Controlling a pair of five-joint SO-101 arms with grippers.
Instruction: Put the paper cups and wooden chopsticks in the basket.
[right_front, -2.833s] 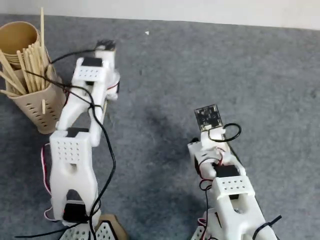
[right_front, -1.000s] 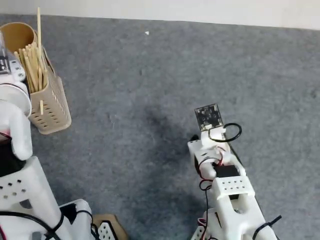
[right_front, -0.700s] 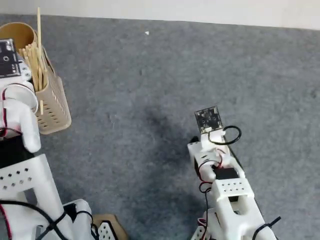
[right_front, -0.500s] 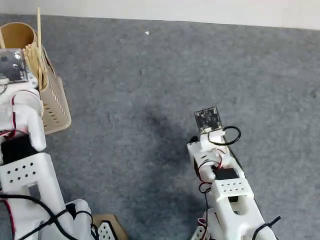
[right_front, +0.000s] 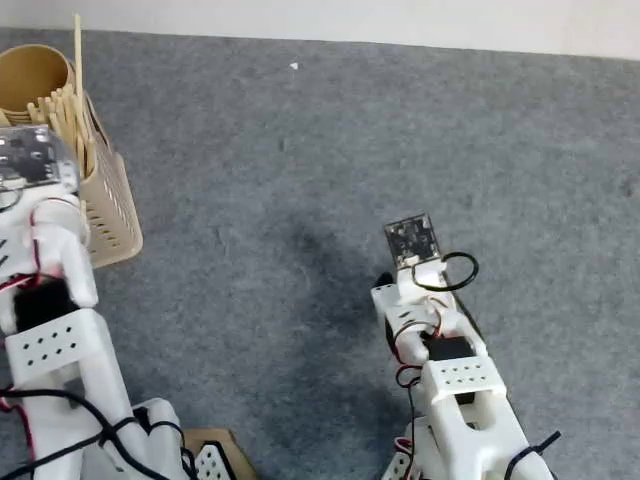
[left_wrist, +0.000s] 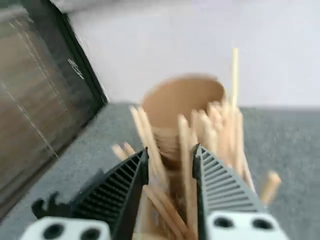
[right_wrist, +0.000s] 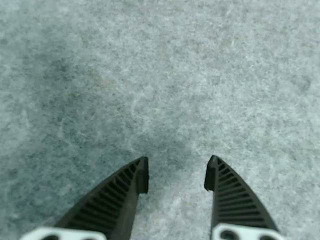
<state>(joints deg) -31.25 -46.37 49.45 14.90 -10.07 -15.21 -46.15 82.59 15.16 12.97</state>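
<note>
the left gripper (left_wrist: 170, 152) is hanging with its two dark ribbed fingers (left_wrist: 120, 190) parted, and a gap is showing between them. through that gap and beyond the tips, a bundle of wooden chopsticks (left_wrist: 210, 125) is standing, leaning at different angles; whether any is touching the fingers cannot be told. one chopstick (left_wrist: 234, 75) is sticking up higher than the others. behind the bundle a brown paper cup (left_wrist: 175, 97) is standing upright, its open mouth facing up. grey carpet (left_wrist: 285, 135) is lying around them, a white wall (left_wrist: 200, 30) is rising behind, and a dark framed panel (left_wrist: 35, 90) is running along one side.
</note>
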